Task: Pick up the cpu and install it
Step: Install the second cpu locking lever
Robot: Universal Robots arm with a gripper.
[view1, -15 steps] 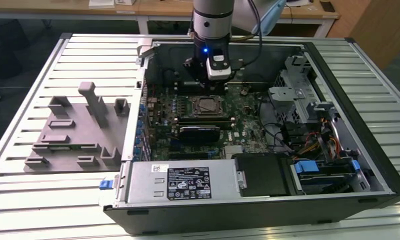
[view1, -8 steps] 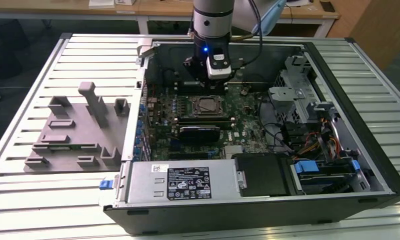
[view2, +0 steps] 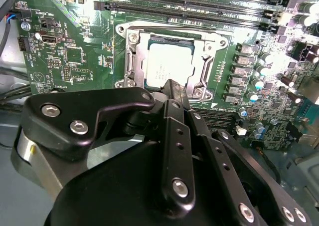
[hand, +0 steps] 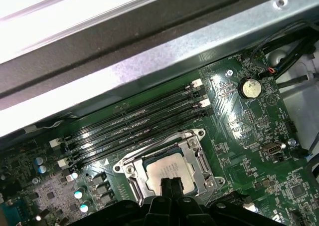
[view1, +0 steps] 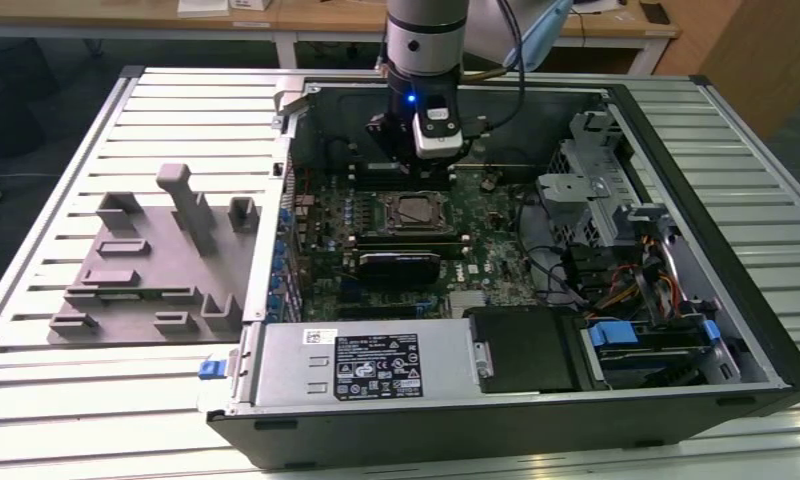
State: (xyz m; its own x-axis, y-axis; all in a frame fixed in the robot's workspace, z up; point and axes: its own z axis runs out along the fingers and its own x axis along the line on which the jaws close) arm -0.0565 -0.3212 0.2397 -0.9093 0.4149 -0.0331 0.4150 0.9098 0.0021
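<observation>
A slatted, pale metal table (view1: 53,400) fills most of the exterior view, and an open black computer case (view1: 507,420) lies on it, taking up the centre and right of the frame. At the left of the frame a grey plastic fixture tray (view1: 147,270) with upright posts rests on the slats. Along the top edge runs a wooden desk (view1: 307,15), with a wooden panel at the upper right corner.

Inside the case, the green motherboard (view1: 487,270) lies flat, with a silver power supply (view1: 360,365) at the lower centre and drive bays with blue tabs (view1: 614,335) at the lower right.

The arm comes down from the top centre of the exterior view, and the gripper (view1: 432,150) hangs over the board just above the socket. The cpu (view2: 167,65) sits inside the metal-framed socket (view2: 130,56), its silvery top plate facing up; in the first wrist view the cpu (hand: 167,173) appears at lower centre, below the rows of black memory slots (hand: 134,121). A coin battery (hand: 249,88) shines at the right of that view.

The black fingertips (hand: 170,185) are pressed together, holding nothing, and their tip overlaps the near edge of the chip in both wrist views; whether it touches the chip cannot be told.
</observation>
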